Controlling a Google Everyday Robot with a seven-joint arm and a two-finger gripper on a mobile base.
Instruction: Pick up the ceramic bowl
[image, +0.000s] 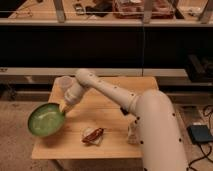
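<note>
The ceramic bowl (45, 120) is a wide, shallow green dish with a darker rim. It is tilted toward the camera and hangs partly past the left edge of the wooden table (110, 107). My gripper (64, 107) is at the bowl's right rim and is shut on it, with the white arm reaching in from the right.
A small translucent white cup (64, 81) stands at the table's back left corner, just behind the arm. A red-brown packet (93, 135) lies near the front middle. A small pale object (132, 132) sits beside my arm's base. A dark shelf unit runs behind the table.
</note>
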